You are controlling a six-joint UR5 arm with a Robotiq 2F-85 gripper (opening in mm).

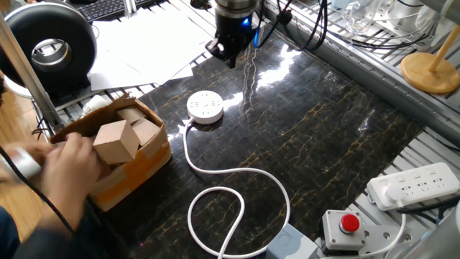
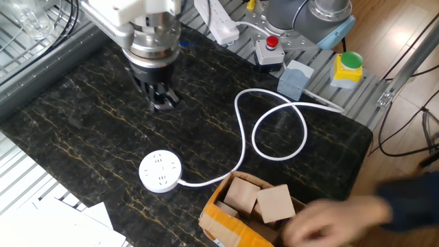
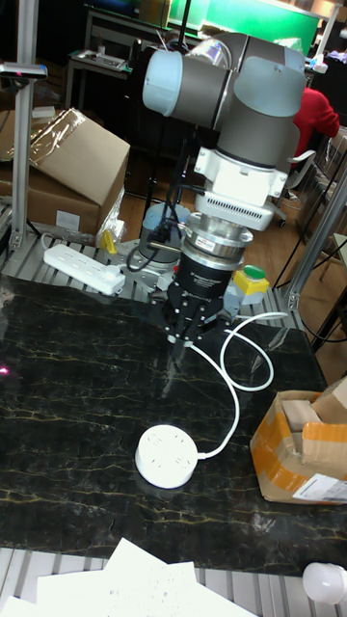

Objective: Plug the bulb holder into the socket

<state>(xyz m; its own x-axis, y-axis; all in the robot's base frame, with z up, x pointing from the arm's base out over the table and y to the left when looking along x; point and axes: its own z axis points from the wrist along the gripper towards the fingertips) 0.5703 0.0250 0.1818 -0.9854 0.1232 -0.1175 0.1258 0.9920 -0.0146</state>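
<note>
The round white socket point(image 1: 205, 106) lies flat on the dark marbled mat, plug holes up; it also shows as the socket point(image 2: 160, 171) and the socket point(image 3: 166, 455). Its long white cord point(image 2: 274, 130) loops across the mat. My gripper point(image 1: 230, 55) hangs over the mat a short way beyond the socket, pointing down. Seen from the other side, the gripper point(image 2: 164, 103) has its dark fingers together, and in the tall view the gripper point(image 3: 183, 333) shows nothing between them. The bulb holder is not on the mat.
A cardboard box point(image 1: 122, 162) of brown blocks stands beside the socket, with a person's hand point(image 1: 68, 169) moving beside the blocks. A power strip point(image 1: 413, 183), a grey box with a red button point(image 1: 345, 226), a grey-blue block point(image 2: 295, 79) and a yellow green-button box point(image 2: 348, 66) ring the mat.
</note>
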